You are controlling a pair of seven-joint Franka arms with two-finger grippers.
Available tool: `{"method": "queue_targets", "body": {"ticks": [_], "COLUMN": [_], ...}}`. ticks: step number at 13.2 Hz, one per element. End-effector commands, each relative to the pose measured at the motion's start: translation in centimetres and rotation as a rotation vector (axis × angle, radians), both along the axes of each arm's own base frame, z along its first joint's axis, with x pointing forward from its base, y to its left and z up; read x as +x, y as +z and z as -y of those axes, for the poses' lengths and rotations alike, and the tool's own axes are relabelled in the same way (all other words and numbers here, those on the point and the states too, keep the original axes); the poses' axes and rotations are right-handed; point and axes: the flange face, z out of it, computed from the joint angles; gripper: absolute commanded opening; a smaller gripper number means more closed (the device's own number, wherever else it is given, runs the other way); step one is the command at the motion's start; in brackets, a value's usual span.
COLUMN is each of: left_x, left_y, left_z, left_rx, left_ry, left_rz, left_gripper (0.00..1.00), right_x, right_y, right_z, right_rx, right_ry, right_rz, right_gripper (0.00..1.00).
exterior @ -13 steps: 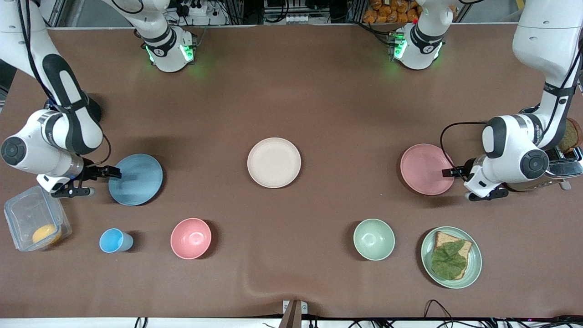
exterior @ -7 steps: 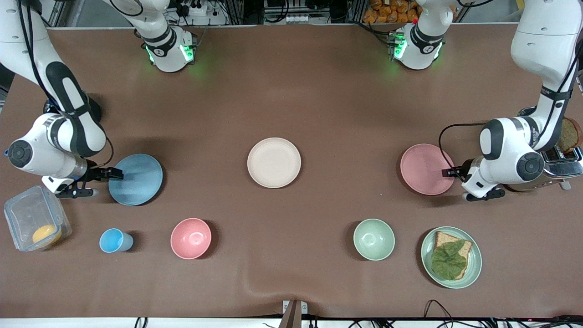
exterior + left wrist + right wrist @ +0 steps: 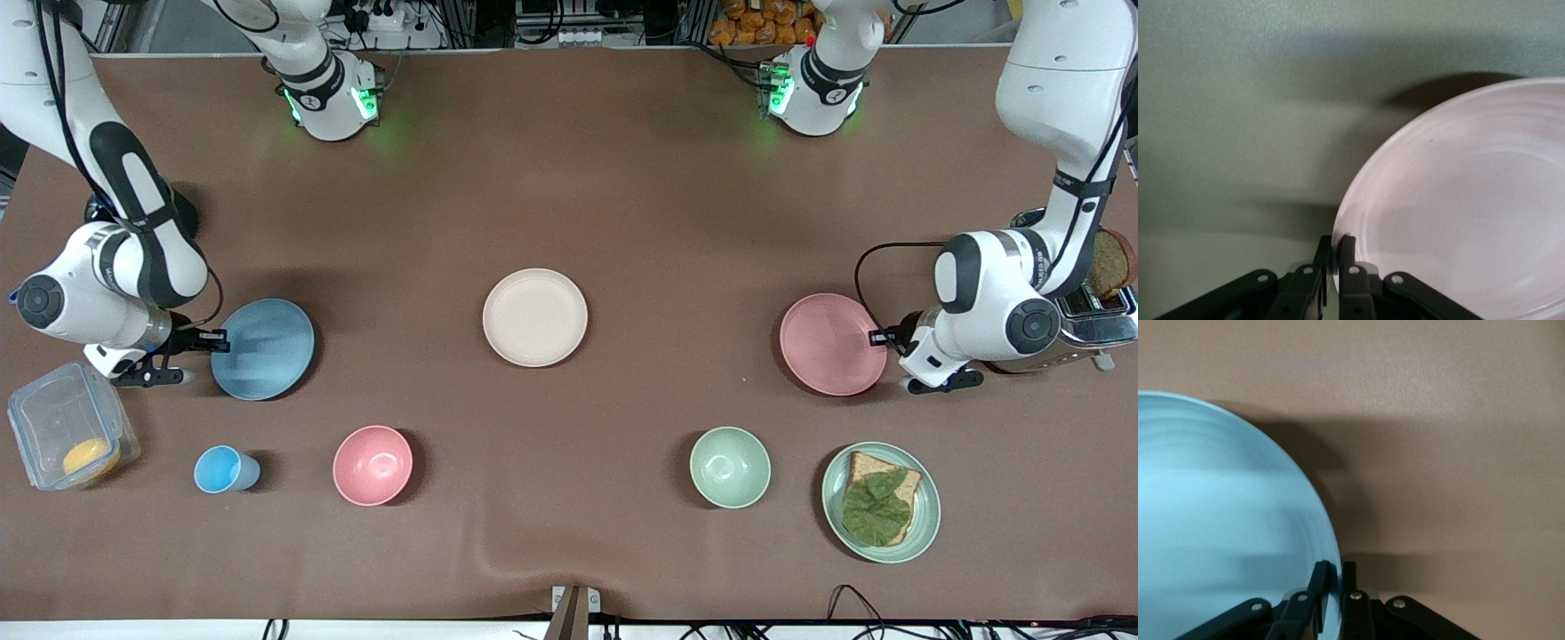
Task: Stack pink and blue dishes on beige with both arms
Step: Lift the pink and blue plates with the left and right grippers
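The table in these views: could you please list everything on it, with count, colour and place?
beige plate: 1, cream, mid-table
blue plate: 1, right arm's end
pink plate: 1, left arm's end
cup: 1, blue, nearer the camera than the blue plate
bowls: 2, pink, green
green plate: 1, holds bread and a leaf
box: 1, clear, orange thing inside
toaster: 1, left arm's end
left gripper: shut on pink plate's rim
right gripper: shut on blue plate's rim

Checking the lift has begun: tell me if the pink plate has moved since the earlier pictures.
Yes. The pink plate, pinched by the left gripper, has tilted and edged slightly toward the front camera.
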Motion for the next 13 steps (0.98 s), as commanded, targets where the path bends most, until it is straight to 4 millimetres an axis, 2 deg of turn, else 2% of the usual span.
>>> {"method": "queue_targets", "body": {"ticks": [1,2,4,6,8,10,12,13], "left_x": [0.2,0.3,0.3,0.3,0.1,-0.5,-1.2,-1.7], "left_y": [0.2,1.0,4.2,8.5,11.6,12.6,13.2,12.8], "left_z": [0.7,2.1,4.4,8.2,12.0,16.5,21.8,24.3], "left_rx": [-0.033,-0.062,-0.089,-0.139,-0.181,-0.219,-0.223,-0.217], "left_ry": [-0.014,-0.028,-0.056,-0.076,-0.089,-0.055,-0.015,0.005], "left_rz": [0.011,0.015,0.014,0.036,0.054,0.038,0.027,0.017], "left_gripper": [0.00,0.00,0.00,0.00,0.00,0.00,0.00,0.00], "right_x": [0.0,0.0,0.5,1.5,2.8,3.9,4.2,4.1], "right_y": [-0.7,-0.4,1.2,3.1,5.5,7.7,8.8,9.1], "right_z": [0.0,-0.1,-0.4,-0.3,0.1,-0.1,0.0,0.0], "right_rx": [0.011,0.013,0.017,0.028,0.040,0.052,0.063,0.071], "right_ry": [-0.012,-0.009,0.006,0.017,0.021,0.029,0.027,0.026], "right_rz": [-0.004,-0.009,-0.019,-0.047,-0.087,-0.120,-0.149,-0.164], "right_gripper": [0.00,0.00,0.00,0.00,0.00,0.00,0.00,0.00]}}
